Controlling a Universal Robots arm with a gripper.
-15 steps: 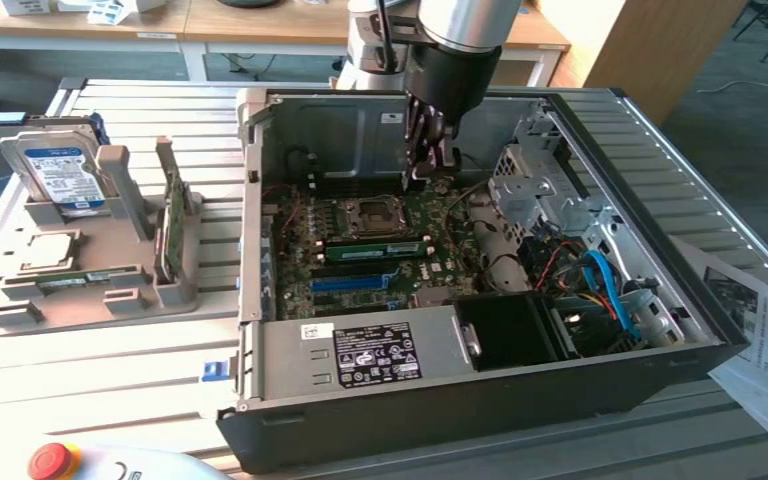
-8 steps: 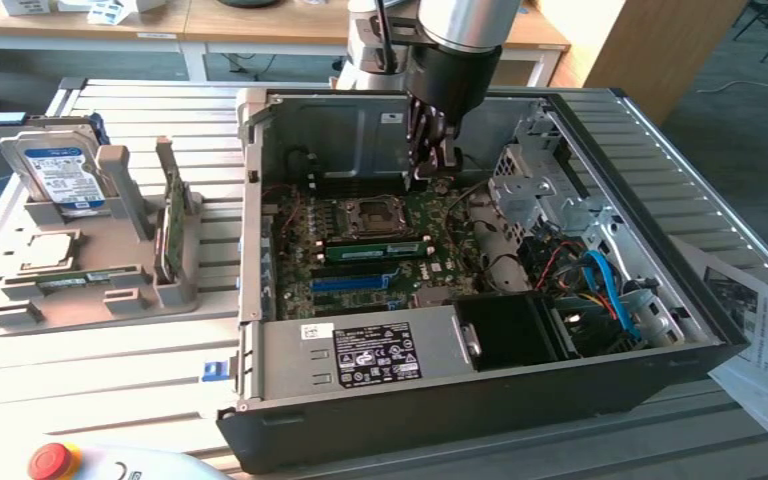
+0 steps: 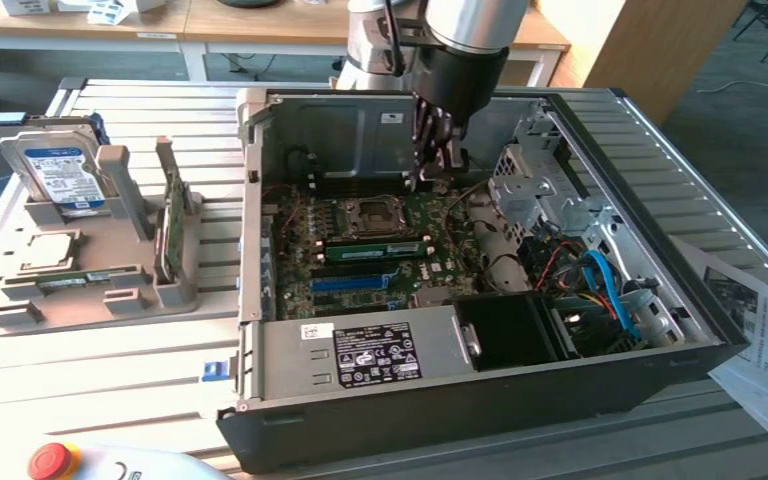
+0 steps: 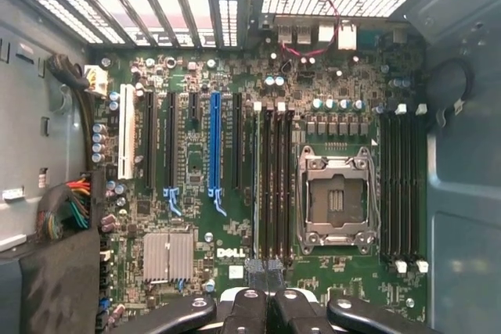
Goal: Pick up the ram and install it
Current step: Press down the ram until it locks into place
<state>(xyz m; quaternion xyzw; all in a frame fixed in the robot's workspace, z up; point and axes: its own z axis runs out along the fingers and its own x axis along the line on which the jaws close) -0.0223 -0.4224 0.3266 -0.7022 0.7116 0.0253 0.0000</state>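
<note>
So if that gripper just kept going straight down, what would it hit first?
Probably the black memory slots beside the empty processor socket, which lie directly below the gripper; the depth is unclear.

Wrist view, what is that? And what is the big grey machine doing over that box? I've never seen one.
The grey machine is a robot arm. At its end is a tool for grasping things. The exterior view comes from a camera standing off the arm. The wrist view comes from a camera on the arm, looking past the tool at the motherboard. The box is an open computer on a table. Beside it, a tray holds a hard drive, a green card and a ram. A second ram looks seated by the socket. The tool hangs inside the computer, and it holds nothing.
</note>
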